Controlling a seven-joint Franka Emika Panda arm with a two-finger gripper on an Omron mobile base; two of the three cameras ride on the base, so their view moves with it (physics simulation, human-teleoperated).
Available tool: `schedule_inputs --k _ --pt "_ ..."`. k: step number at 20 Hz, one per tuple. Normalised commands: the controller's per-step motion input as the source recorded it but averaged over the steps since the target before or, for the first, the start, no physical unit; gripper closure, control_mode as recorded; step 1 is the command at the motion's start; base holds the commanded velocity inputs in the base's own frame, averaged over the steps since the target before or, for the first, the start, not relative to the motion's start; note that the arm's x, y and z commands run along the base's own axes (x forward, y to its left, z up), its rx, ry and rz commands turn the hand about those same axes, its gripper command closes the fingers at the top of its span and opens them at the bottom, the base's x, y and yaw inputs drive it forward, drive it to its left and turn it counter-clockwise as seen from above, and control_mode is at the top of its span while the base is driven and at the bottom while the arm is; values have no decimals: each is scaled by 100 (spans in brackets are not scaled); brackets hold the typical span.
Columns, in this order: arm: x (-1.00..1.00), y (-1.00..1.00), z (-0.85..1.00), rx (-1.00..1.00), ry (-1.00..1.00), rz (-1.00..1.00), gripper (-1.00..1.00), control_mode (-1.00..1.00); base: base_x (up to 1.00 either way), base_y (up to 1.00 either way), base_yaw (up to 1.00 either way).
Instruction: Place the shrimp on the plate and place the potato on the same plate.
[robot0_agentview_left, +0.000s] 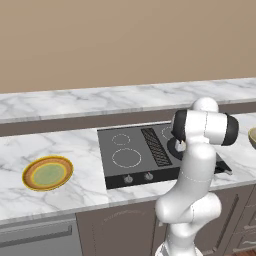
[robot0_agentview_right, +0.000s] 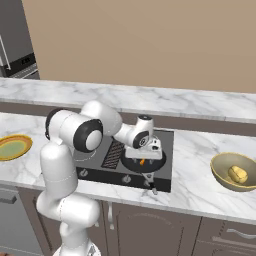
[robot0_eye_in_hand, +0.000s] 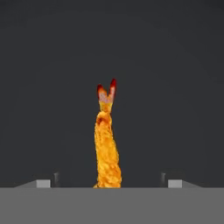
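Observation:
The shrimp (robot0_eye_in_hand: 106, 144), orange with a red forked tail, lies on the dark floor of a black pan (robot0_agentview_right: 131, 163) on the stove. My gripper (robot0_agentview_right: 144, 152) hangs just above it, pointing down into the pan. In the hand view the gripper (robot0_eye_in_hand: 109, 183) is open, its fingertips (robot0_eye_in_hand: 43, 183) set wide on either side of the shrimp's near end without touching it. The shrimp (robot0_agentview_right: 142, 161) shows as a small orange speck under the hand. The plate (robot0_agentview_left: 48, 173) (robot0_agentview_right: 12, 147) sits on the counter far to the left. The potato (robot0_agentview_right: 238, 174) lies in a tan bowl.
The tan bowl (robot0_agentview_right: 234, 171) (robot0_agentview_left: 252, 137) stands on the counter right of the black cooktop (robot0_agentview_left: 130, 155). The pan's handle (robot0_agentview_right: 150, 184) sticks out toward the counter's front edge. A raised marble ledge (robot0_agentview_left: 100, 100) runs behind the stove. Bare marble lies between cooktop and plate.

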Motion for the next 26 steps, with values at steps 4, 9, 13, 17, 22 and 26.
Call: schedule_inputs --k 4,9,13,17,22,26 --pt "0 0 -10 1 0 0 100 -100 0 0 0" --pt "0 0 -8 0 0 0 100 -100 0 0 0" --pt "-17 7 34 0 0 1 100 -100 0 0 0" --pt "-57 63 100 -3 -5 3 100 -100 0 0 0" --pt "-73 100 100 0 -7 0 100 -100 0 0 0" --pt "-97 100 65 2 -1 9 100 -100 0 0 0"
